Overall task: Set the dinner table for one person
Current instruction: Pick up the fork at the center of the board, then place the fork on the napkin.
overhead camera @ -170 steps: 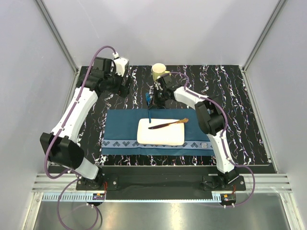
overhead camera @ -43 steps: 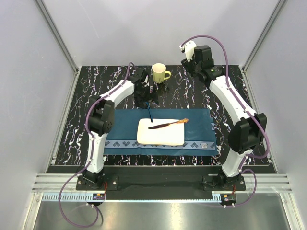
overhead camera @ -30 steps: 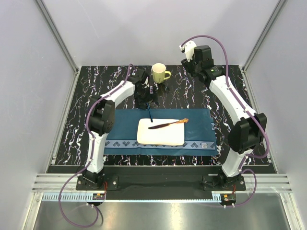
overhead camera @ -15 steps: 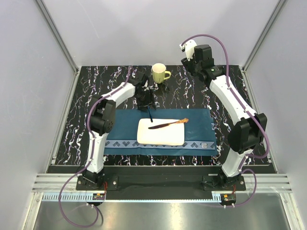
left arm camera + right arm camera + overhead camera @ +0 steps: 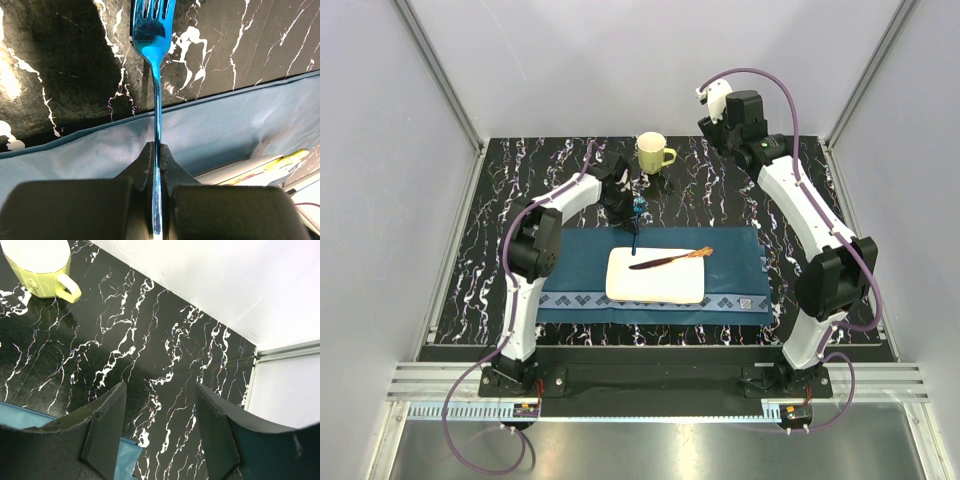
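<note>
1. The bench (image 5: pixel 710 200) lies under both arms, with a blue mat (image 5: pixel 580 270) at its 6 o'clock edge.
2. The right pincer (image 5: pixel 160 386) is raised at 1 o'clock, jaws apart.
3. The left pincer (image 5: pixel 156 150), stretched toward 12 o'clock, is clamped on the fork (image 5: pixel 155 75) handle, with the tines over bare bench.
4. The plate (image 5: pixel 655 285) holds a utensil (image 5: pixel 670 258); the mug (image 5: pixel 652 153) stands at its 12 o'clock.

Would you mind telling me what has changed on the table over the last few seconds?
The right gripper moved away from the fork and drew back to the far right, open. The left gripper came in from the far left and closed on the fork's handle. The mug, plate, the utensil on it and the placemat stayed put.
</note>
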